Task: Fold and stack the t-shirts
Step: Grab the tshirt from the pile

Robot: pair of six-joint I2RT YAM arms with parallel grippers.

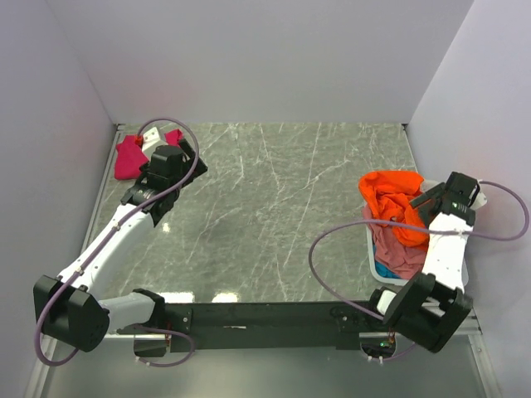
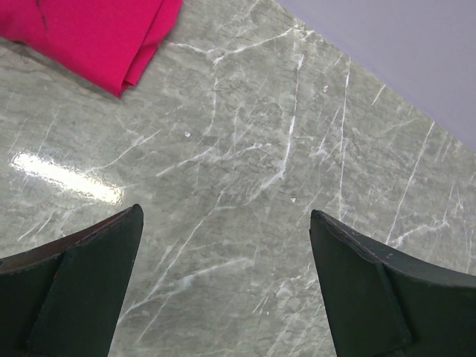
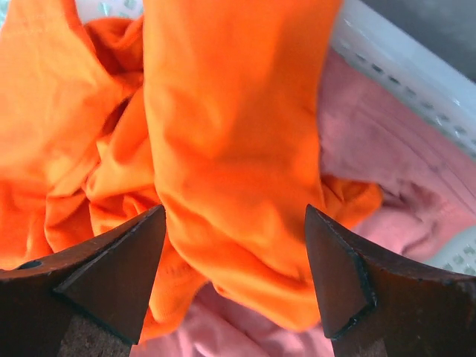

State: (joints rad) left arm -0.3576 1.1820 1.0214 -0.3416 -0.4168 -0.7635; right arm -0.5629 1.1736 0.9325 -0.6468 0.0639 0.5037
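A folded magenta-pink t-shirt [image 1: 129, 157] lies at the table's far left corner; its edge shows in the left wrist view [image 2: 89, 37]. My left gripper [image 1: 170, 166] hovers beside it, open and empty [image 2: 227, 216] over bare marble. A crumpled bright orange t-shirt [image 1: 394, 203] tops the pile in the white basket [image 1: 459, 274] at right, over a dusty rose-pink shirt [image 1: 398, 253] and a bit of blue cloth [image 1: 387, 270]. My right gripper [image 1: 436, 201] is open just above the orange shirt [image 3: 223, 149], its jaws astride a fold, not closed on it.
The marble table [image 1: 274, 215] lies between the two arms. Pale walls close in the left, back and right sides. The white lattice basket rim [image 3: 416, 67] sits close to my right fingers.
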